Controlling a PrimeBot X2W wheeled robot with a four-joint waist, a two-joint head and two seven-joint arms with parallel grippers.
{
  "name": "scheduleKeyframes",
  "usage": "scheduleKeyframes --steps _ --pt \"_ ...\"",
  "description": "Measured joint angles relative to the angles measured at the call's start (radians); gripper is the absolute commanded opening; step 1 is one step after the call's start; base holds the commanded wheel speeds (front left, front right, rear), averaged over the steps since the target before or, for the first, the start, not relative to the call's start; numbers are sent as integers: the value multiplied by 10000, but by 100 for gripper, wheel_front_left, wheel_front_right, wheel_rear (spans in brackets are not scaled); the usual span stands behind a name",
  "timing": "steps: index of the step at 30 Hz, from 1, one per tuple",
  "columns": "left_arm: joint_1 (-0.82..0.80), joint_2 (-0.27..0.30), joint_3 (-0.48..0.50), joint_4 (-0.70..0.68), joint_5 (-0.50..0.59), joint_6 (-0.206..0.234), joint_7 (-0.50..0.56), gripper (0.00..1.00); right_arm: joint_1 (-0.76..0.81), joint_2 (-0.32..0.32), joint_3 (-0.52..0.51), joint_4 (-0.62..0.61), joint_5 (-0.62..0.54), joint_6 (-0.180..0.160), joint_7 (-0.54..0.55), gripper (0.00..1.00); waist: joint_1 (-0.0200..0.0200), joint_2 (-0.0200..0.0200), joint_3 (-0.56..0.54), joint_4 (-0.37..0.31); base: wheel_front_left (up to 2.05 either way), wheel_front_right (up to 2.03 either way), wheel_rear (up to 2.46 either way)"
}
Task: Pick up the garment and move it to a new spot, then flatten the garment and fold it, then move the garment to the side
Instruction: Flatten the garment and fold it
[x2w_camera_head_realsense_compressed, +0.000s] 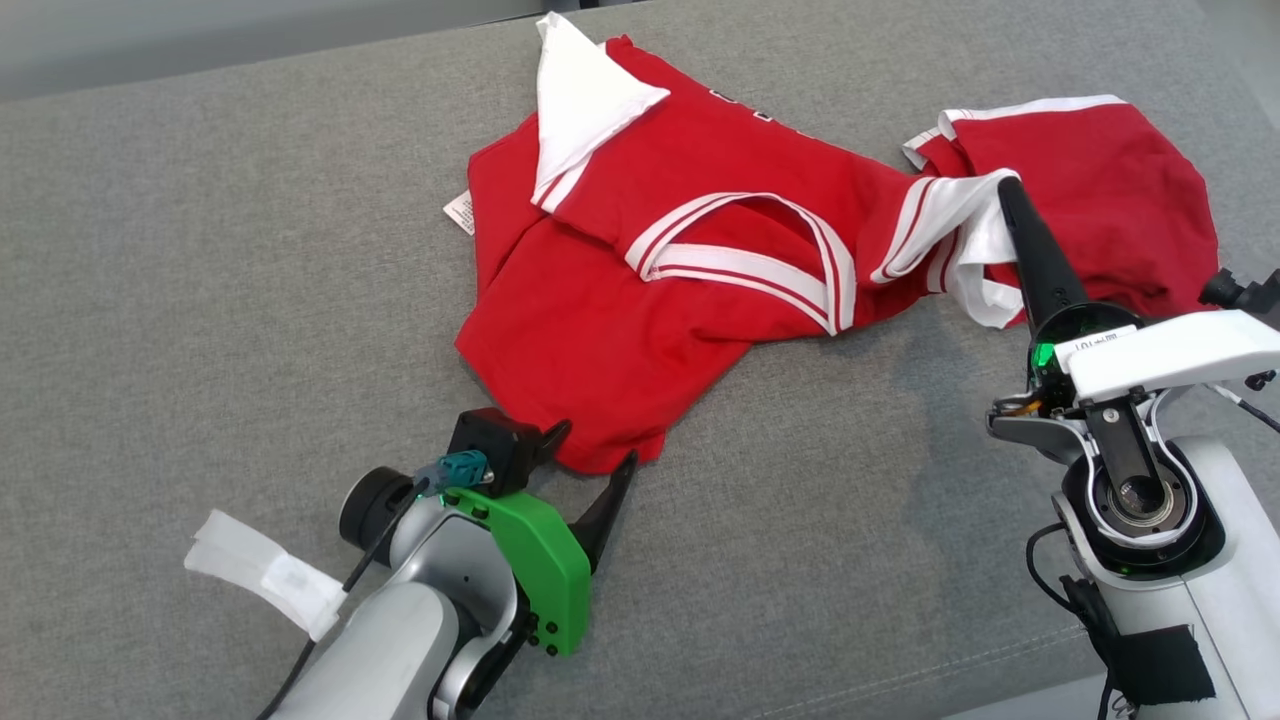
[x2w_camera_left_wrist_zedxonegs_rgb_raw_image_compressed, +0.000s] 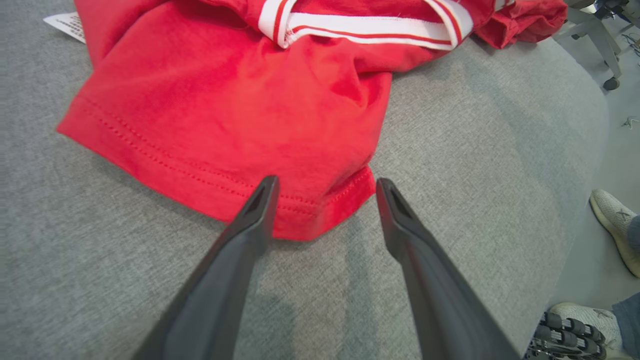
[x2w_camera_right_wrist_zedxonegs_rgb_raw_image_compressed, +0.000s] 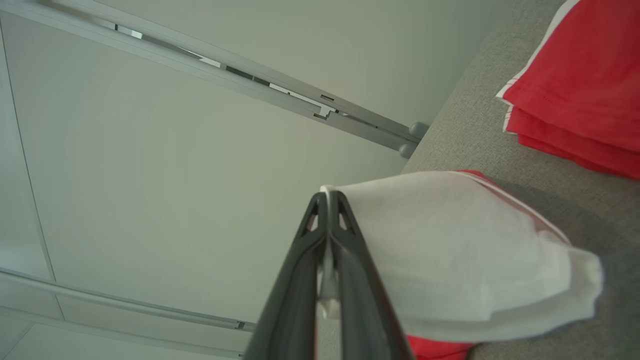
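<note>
Grey woven fabric covered the bench (x2w_camera_head_realsense_compressed: 200, 300), which carried little besides the garment and both arms. Pale wall panels with a metal rail (x2w_camera_right_wrist_zedxonegs_rgb_raw_image_compressed: 250, 80) ran behind it in the right wrist view. At the bench's rounded edge in the left wrist view, a person's light shoes (x2w_camera_left_wrist_zedxonegs_rgb_raw_image_compressed: 615, 220) stood on the floor near a chair caster (x2w_camera_left_wrist_zedxonegs_rgb_raw_image_compressed: 611, 83).

The garment (x2w_camera_head_realsense_compressed: 600, 330), a red shirt with white striped trim, lay crumpled across the middle of the bench. One white panel was turned up at the far side, the striped neckline was twisted over the body, and a care label (x2w_camera_head_realsense_compressed: 458, 212) poked out on the left.

The right claw (x2w_camera_right_wrist_zedxonegs_rgb_raw_image_compressed: 327, 197) was closed, pinching a white fold of the shirt and lifting it well off the surface. The left claw (x2w_camera_left_wrist_zedxonegs_rgb_raw_image_compressed: 326, 182) stood wide open and held nothing. Its two fingers were low over the bench at the near hem corner, one tip overlapping the hem and the other just beside it.

Judged from this, the work was at an early stage. The shirt was neither flat nor folded, and a two-point hold for spreading it looked only half made. Flattening, folding and the move to the side all remained.
</note>
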Motion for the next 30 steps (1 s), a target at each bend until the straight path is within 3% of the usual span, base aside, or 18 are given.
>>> scheduleKeyframes --steps 28,29,30 --pt "-1000 -278 -589 1616 1147 322 -159 100 52 293 -238 4 -125 -2 207 0 0 0 325 -455 0 0 0" --pt "-1069 -276 -587 1718 1156 343 -155 97 52 314 -236 -2 -169 -2 207 0 0 0 358 -465 0 0 0" --pt "-1138 -268 -591 1799 1220 353 -144 75 52 328 -232 -8 -192 -2 222 0 0 0 392 -479 0 0 0"
